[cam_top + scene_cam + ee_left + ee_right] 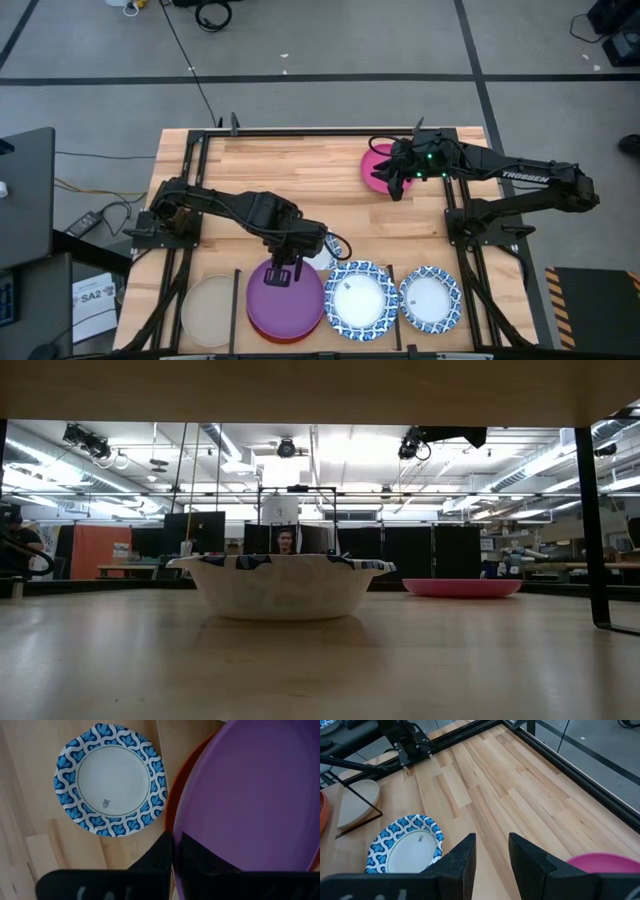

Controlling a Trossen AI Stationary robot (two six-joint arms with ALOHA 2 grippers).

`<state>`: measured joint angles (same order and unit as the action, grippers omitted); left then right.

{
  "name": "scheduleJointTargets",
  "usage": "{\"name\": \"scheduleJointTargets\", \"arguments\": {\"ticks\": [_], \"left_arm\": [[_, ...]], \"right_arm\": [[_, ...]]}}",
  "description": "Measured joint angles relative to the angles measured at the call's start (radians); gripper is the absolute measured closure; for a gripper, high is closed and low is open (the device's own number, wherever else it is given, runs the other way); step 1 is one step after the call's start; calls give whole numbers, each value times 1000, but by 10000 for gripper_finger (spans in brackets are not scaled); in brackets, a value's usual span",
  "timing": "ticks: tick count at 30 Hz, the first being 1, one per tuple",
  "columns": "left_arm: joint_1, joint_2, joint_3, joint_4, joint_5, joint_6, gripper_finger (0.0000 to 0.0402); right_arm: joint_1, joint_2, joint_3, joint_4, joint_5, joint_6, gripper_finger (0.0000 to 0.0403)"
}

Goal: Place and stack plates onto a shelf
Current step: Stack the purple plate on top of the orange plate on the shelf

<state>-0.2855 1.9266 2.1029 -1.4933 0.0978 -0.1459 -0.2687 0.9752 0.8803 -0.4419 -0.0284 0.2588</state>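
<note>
1. Closest to my left wrist camera, the purple plate (250, 800) sits pinched at its rim by the left gripper (283, 268), over what looks like an orange plate (176, 800) in its shelf (300, 160) bay.
2. Beside it lies a blue-rimmed plate (111, 779).
3. Farther off, I see the right gripper (398, 178) over the magenta plate (376, 166), fingers (461, 860) parted.
</note>
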Motion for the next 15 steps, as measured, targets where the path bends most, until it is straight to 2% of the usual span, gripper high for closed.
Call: {"name": "scheduleJointTargets", "arguments": {"ticks": [7, 15], "left_arm": [[0, 0, 0, -9, 0, 0, 370], [0, 0, 0, -23, 1, -27, 299]], "right_arm": [[0, 0, 0, 0, 0, 0, 282], [0, 0, 0, 0, 0, 0, 282]]}}
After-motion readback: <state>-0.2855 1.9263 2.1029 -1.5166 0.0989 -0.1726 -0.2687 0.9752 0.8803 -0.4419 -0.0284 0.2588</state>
